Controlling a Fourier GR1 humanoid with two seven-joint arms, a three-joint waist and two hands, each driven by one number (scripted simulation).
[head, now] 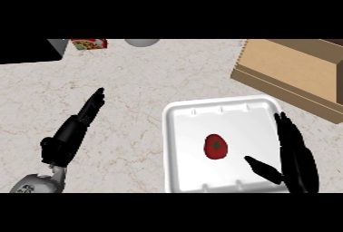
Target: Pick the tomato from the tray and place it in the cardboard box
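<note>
1. Counter [134,90]: flat, pale, stone-look top with thin reddish-brown veins.
2. Tray [201,118]: white, smooth and rectangular, with rounded corners and a raised rim. Small moulded notches show along its far and near rims. It lies on the counter, right of centre.
3. Tomato [216,146]: red, glossy and slightly oval, with a dark star-shaped mark on top. It sits on the tray floor, about midway between the far and near rims, and touches neither hand.
4. Right hand [298,167]: black, positioned over the tray's right rim. The fingers are straight and close together, pointing away from the robot. The thumb is spread apart from them and angled inward over the tray floor, near the tomato but clear of it. The hand holds nothing.
5. Left hand [67,136]: black, on a grey forearm, over bare counter well left of the tray. The fingers are straight and pressed together, pointing away and slightly right. The hand holds nothing.
6. Cardboard box [288,68]: tan, matte and flat-sided, set at an angle at the far right, just beyond the tray's far right corner.
7. Far edge, left: a dark slab [26,50], a small red-and-green printed packet [88,44] and a grey rounded object [142,42].
</note>
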